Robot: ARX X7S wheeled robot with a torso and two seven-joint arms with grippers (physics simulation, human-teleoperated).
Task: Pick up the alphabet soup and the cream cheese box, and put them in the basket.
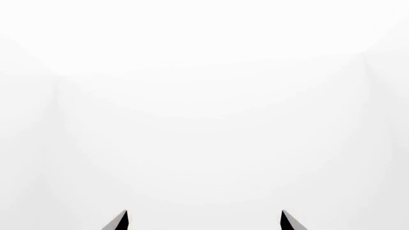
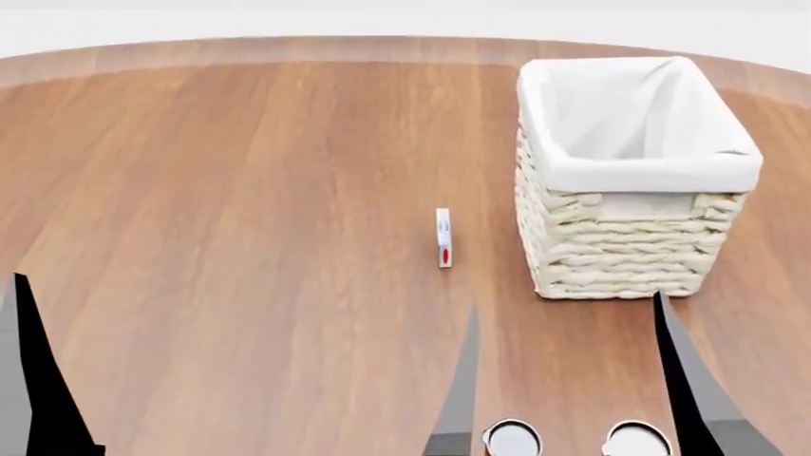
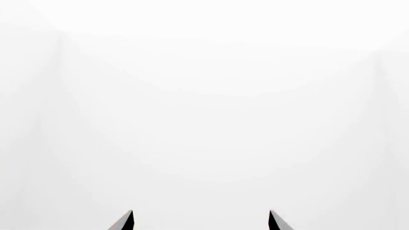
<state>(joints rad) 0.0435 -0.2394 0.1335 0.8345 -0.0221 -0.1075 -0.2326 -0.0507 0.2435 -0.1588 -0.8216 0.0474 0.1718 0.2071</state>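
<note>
The cream cheese box [image 2: 443,237] stands on its thin edge on the wooden table [image 2: 254,190], just left of the basket [image 2: 633,228]. Two cans show only their round white tops at the near edge, one on the left [image 2: 512,440] and one on the right [image 2: 636,440]. Their labels are hidden, so I cannot tell which is the alphabet soup. My right gripper [image 2: 565,302] is open and empty, held above the cans. Of my left gripper only one finger [image 2: 38,380] shows in the head view. The wrist views show both the left gripper [image 1: 204,218] and the right gripper [image 3: 200,218] open against blank white.
The basket holds nothing that I can see, and its white liner [image 2: 633,123] is folded over the rim. The table's rounded far edge [image 2: 317,47] runs along the top of the head view.
</note>
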